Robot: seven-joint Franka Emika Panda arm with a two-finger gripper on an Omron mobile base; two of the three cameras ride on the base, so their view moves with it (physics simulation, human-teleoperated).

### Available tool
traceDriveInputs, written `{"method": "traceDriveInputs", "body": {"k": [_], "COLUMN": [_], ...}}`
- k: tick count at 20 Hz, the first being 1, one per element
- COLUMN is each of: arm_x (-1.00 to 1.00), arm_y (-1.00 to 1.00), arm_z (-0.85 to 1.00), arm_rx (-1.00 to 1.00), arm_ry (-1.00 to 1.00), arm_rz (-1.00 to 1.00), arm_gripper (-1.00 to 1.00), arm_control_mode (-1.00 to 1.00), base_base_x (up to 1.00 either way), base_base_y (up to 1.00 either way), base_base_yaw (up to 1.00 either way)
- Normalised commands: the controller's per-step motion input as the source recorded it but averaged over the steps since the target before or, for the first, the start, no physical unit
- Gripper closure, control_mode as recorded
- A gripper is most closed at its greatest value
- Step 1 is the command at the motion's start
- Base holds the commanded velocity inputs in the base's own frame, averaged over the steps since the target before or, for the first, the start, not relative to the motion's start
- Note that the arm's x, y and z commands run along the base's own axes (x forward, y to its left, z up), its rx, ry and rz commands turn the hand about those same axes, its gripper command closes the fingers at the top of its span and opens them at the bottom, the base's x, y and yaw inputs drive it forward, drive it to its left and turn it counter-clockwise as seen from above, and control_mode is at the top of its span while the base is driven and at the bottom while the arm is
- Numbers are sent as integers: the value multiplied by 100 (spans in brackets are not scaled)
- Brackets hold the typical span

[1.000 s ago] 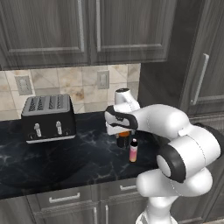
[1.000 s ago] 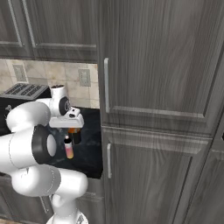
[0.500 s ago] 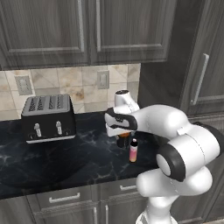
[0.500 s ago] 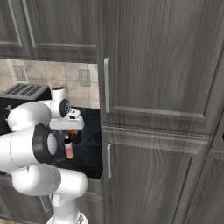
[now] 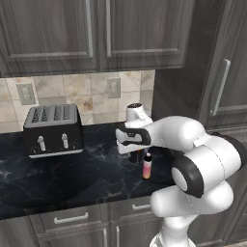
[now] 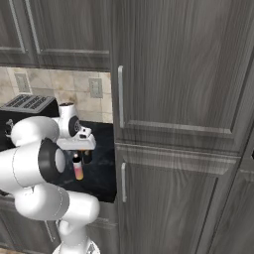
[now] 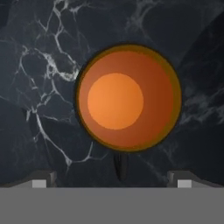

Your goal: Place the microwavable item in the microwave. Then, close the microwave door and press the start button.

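The microwavable item (image 7: 127, 98), a small dark cup with an orange top, stands on the black marble counter (image 7: 35, 65). In the hand view I look straight down on it, just above the middle. My gripper (image 7: 113, 180) hangs over it and is open, with one fingertip at each lower corner and nothing between them. In the left base view the gripper (image 5: 136, 154) points down at the counter's right end. The right base view has the gripper (image 6: 81, 157) there too. The microwave and its door are out of view.
A slim pink-orange bottle (image 5: 147, 166) with a dark cap stands right beside the hand, and the bottle (image 6: 78, 170) also appears from the right. A black-and-silver toaster (image 5: 53, 129) sits at the counter's left. Tall grey cabinet doors (image 6: 183, 99) rise on the right.
The hand has come down a little toward the cup. The jaws have stayed open, and the cup, bottle and toaster have not moved.
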Motion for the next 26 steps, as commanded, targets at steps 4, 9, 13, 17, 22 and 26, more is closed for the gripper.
{"method": "traceDriveInputs", "body": {"k": [4, 9, 13, 17, 22, 26], "arm_x": [0, 0, 0, 0, 0, 0], "arm_y": [0, -1, -2, 0, 0, 0], "arm_z": [-15, -16, -12, -12, -11, -11], "arm_rx": [2, 3, 3, 2, 2, 1], "arm_ry": [0, 0, 0, 0, 0, 0], "arm_rz": [0, 0, 0, 0, 0, 0], "arm_gripper": [-100, -100, -100, -100, -100, -100], "arm_control_mode": [-100, -100, -100, -100, -100, -100], "base_base_x": [0, 0, 0, 0, 0, 0], "base_base_y": [0, 0, 0, 0, 0, 0], "base_base_yaw": [0, 0, 0, 0, 0, 0]}}
